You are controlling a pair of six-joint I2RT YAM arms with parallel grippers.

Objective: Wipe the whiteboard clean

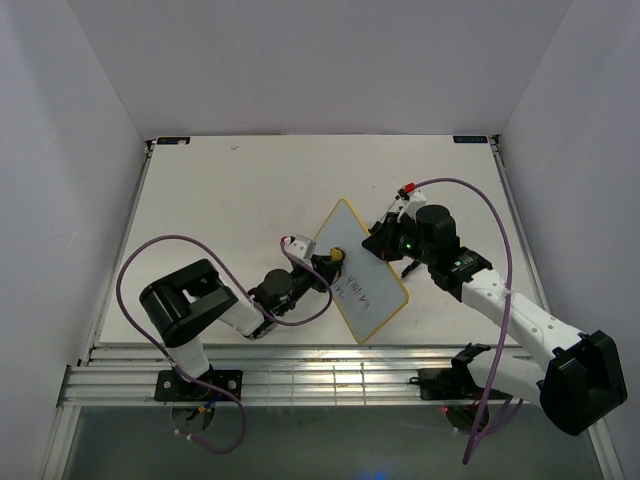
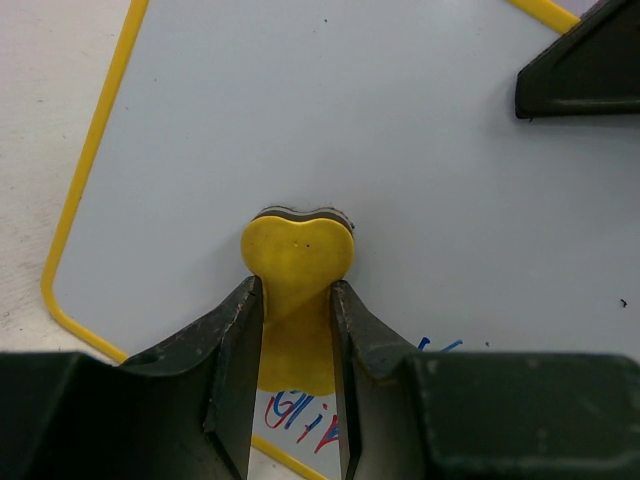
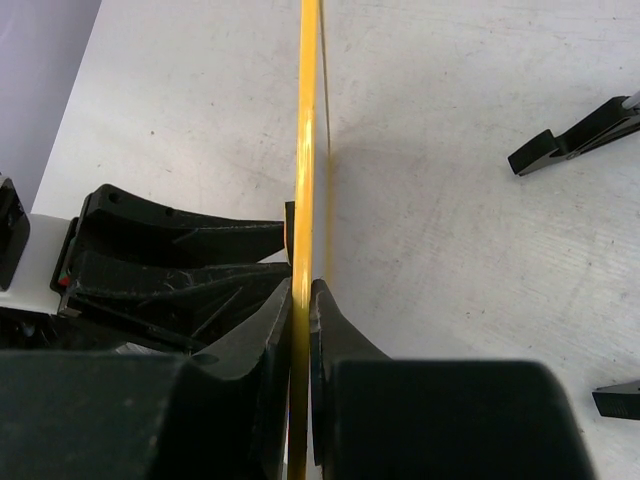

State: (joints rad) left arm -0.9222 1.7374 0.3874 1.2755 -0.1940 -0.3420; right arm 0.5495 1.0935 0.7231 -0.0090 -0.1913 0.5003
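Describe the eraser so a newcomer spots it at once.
Find the yellow-framed whiteboard in the middle of the table. On its face, pinched in the left gripper, sits the eraser: the only solid yellow, heart-shaped block.

1. The whiteboard (image 2: pixel 400 150) is seen as smooth, faintly glossy white, framed in shiny yellow plastic.
2. The eraser (image 2: pixel 298 250) is shown in matt yellow plastic.
3. The left tool (image 2: pixel 297 288) is revealed as black plastic, scuffed and dusty.
4. The desk (image 3: pixel 470 200) is seen matt white, scratched.
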